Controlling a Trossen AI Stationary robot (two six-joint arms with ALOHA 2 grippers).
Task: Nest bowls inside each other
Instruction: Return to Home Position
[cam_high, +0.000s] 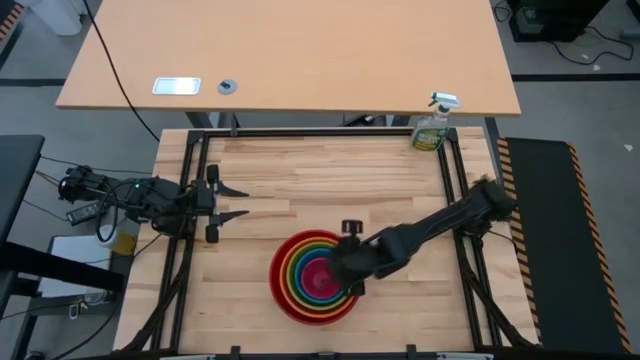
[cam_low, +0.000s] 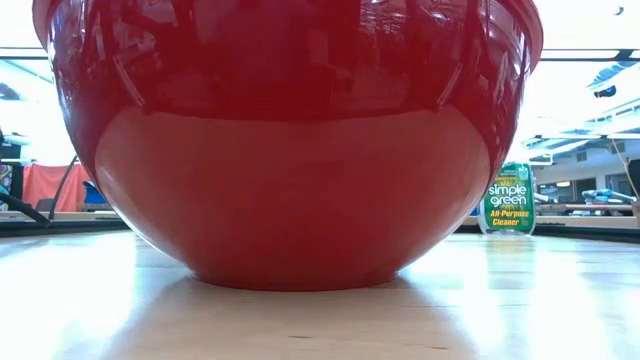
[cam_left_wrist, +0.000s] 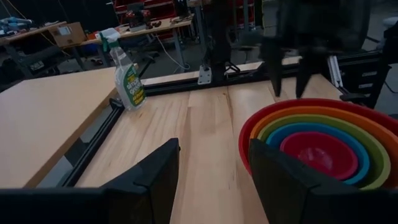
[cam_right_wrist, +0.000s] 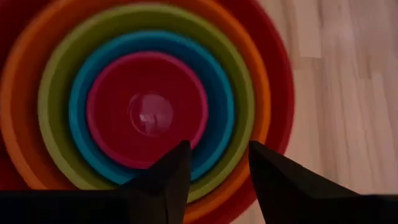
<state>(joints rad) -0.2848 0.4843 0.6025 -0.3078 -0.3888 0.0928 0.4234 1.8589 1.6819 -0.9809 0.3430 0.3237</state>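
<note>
Five bowls sit nested in one stack (cam_high: 312, 278) near the table's near edge. The red one (cam_right_wrist: 273, 62) is outermost, then orange (cam_right_wrist: 25, 81), lime green (cam_right_wrist: 53, 99), blue (cam_right_wrist: 78, 109), and pink (cam_right_wrist: 146, 109) in the middle. The red bowl's base (cam_low: 300, 275) rests on the table. My right gripper (cam_right_wrist: 217, 149) hangs partly open above the stack's right side, fingers pointing down with nothing between them; it also shows clear of the rims in the left wrist view (cam_left_wrist: 289, 78). My left gripper (cam_high: 238, 200) waits open at the table's left, pointing toward the right.
A green spray bottle (cam_high: 433, 125) stands at the table's far right corner. Black frame rails (cam_high: 455, 190) run along the table's sides. A second tan table (cam_high: 290, 50) lies beyond the far edge. Bare wood stretches between the stack and the far edge.
</note>
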